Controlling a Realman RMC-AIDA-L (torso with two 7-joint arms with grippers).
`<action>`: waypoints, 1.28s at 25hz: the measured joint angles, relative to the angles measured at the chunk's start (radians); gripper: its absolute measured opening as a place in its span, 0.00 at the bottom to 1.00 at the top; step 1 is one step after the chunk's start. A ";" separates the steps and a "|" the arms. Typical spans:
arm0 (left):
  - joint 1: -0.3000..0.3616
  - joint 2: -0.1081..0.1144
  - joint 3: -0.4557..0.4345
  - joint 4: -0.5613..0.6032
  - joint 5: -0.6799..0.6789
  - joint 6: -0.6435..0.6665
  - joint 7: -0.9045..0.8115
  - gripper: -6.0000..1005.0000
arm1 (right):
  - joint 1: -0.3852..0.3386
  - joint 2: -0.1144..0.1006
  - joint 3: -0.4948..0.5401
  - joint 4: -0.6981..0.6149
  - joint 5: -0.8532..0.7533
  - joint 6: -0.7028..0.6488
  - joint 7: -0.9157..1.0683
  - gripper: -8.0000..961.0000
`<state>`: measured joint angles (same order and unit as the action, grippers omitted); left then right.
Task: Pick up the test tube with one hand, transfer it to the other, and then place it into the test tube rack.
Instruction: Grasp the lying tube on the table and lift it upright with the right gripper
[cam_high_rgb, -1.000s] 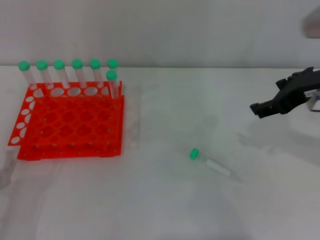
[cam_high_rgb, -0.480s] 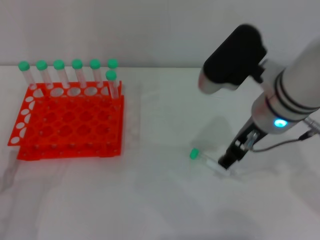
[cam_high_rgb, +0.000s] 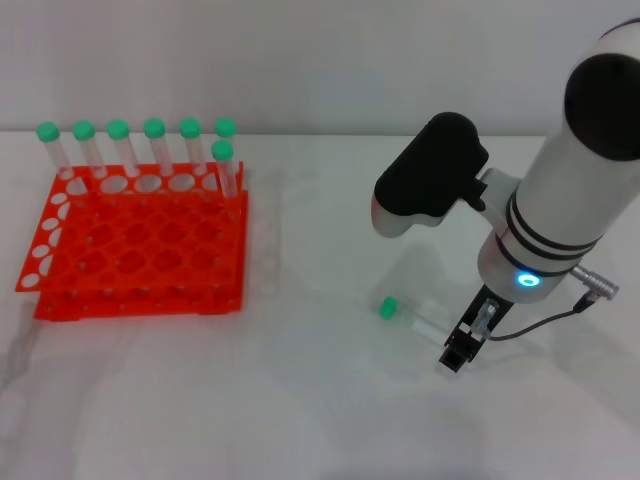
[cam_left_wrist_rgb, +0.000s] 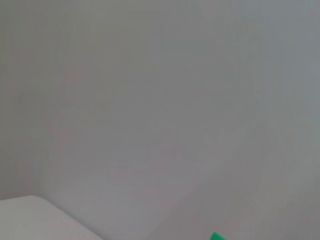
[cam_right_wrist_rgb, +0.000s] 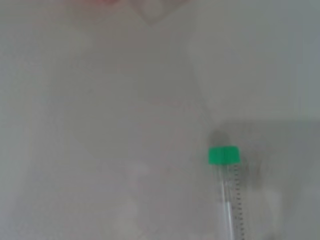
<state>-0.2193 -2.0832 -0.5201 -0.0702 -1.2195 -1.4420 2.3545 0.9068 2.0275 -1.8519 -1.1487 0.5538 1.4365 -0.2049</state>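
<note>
A test tube (cam_high_rgb: 412, 318) with a green cap (cam_high_rgb: 388, 308) lies on its side on the white table, right of centre. My right gripper (cam_high_rgb: 459, 351), on the arm with the blue light (cam_high_rgb: 526, 281), is low over the table at the tube's capless end. I cannot tell whether it touches the tube. The right wrist view shows the tube (cam_right_wrist_rgb: 231, 197) lying flat, with its green cap (cam_right_wrist_rgb: 223, 155) pointing away. The orange-red rack (cam_high_rgb: 140, 297) stands at the left. My left gripper is out of view.
Seven green-capped tubes (cam_high_rgb: 153, 140) stand upright along the rack's back rows. A grey wall runs behind the table. A small green shape (cam_left_wrist_rgb: 216, 236) shows at the edge of the left wrist view, against the wall.
My right arm has swung in from the right edge and come down over the lying tube, and the gripper now sits at its capless end. The tube and rack have not moved.
</note>
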 joint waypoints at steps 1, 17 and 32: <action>0.000 0.000 0.000 0.000 0.001 0.000 0.000 0.89 | 0.000 0.000 -0.005 0.003 0.000 -0.006 -0.001 0.71; 0.008 -0.002 0.000 -0.025 0.008 0.000 0.000 0.89 | 0.003 0.000 -0.040 0.082 0.006 -0.078 -0.044 0.52; 0.007 -0.002 -0.001 -0.025 0.008 -0.001 0.000 0.88 | -0.007 -0.004 0.006 0.071 0.030 -0.088 -0.079 0.21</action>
<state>-0.2124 -2.0847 -0.5215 -0.0951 -1.2119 -1.4426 2.3546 0.9000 2.0240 -1.8461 -1.0774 0.5840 1.3486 -0.2844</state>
